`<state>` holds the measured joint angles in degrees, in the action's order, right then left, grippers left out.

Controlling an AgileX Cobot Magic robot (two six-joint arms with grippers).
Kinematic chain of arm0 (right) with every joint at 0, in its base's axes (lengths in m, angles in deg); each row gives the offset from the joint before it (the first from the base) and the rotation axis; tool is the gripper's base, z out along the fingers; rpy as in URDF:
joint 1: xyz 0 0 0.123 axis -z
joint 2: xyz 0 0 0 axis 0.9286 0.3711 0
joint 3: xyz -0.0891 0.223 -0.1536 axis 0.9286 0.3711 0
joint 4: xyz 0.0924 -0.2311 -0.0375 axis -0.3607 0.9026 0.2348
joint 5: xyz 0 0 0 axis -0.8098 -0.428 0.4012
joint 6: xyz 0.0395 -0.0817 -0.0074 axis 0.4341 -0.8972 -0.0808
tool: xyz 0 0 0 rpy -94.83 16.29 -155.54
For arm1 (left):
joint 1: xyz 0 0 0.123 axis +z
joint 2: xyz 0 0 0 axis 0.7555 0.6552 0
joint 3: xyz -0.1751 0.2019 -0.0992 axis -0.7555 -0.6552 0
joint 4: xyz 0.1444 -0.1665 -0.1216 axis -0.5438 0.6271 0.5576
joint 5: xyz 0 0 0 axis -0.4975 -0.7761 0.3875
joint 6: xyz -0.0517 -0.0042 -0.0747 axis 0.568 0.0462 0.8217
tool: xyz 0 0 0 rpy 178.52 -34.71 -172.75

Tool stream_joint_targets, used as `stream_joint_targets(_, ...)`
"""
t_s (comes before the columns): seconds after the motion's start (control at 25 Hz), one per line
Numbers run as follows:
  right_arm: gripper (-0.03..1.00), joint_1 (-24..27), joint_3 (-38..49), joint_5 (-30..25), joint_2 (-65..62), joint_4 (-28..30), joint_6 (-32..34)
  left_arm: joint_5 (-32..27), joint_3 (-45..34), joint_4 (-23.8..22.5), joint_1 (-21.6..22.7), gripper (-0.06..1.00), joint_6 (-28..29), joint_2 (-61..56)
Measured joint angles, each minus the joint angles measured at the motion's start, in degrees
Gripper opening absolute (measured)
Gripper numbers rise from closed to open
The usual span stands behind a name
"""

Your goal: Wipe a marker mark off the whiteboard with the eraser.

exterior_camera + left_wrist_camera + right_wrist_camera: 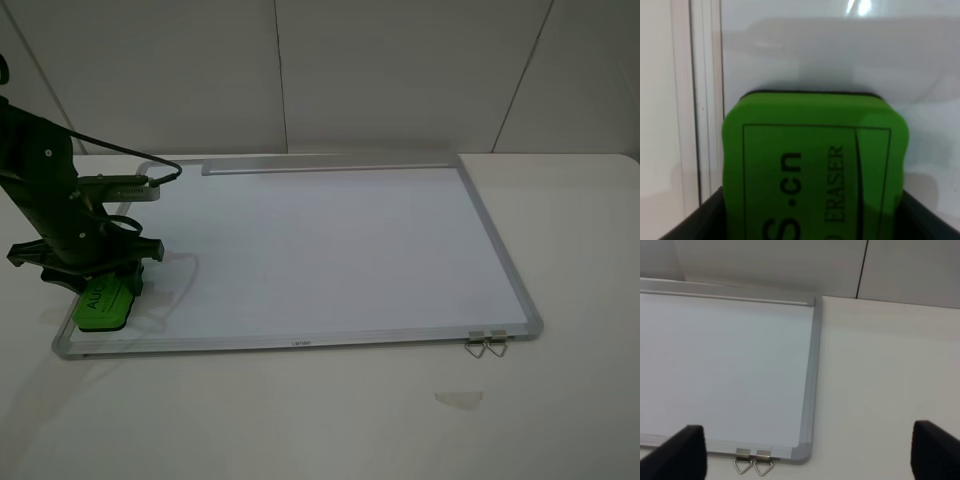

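The bright green eraser (105, 305) rests flat on the front left corner of the whiteboard (320, 250), just inside its silver frame. My left gripper (108, 288) is shut on it from above. In the left wrist view the eraser (815, 170) fills the lower half, with dark fingers (695, 225) at its sides and white board surface (840, 60) beyond. No marker mark shows in any view; the board surface looks blank. My right gripper (810, 452) is open, held high and well back from the board, and is outside the exterior high view.
A grey tray strip (330, 166) runs along the board's far edge. Two metal clips (486, 343) hang off the front right frame. A small pale scrap (458, 398) lies on the white table in front. A black cable (120, 150) loops off the left arm.
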<state>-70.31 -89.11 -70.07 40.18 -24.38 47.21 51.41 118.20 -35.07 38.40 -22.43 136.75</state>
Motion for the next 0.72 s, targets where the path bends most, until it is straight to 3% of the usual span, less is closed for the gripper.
stream_joint_targets(0.16,0.82,0.00,0.00,0.00,0.00,0.00,0.00,-0.28,0.00,0.00,0.00,0.70,0.16,0.00)
stream_joint_targets(0.48,0.82,0.00,0.00,0.00,0.00,0.00,0.00,-3.09,0.00,0.05,0.00,0.72,0.23,-1.46)
stream_joint_targets(0.64,0.82,0.00,0.00,0.00,0.00,0.00,0.00,-10.52,3.60,0.05,0.00,0.72,-1.47,-5.01)
stream_joint_targets(0.72,0.82,0.00,0.00,0.00,0.00,0.00,0.00,-17.02,6.64,0.05,0.00,0.72,-3.23,-6.74)
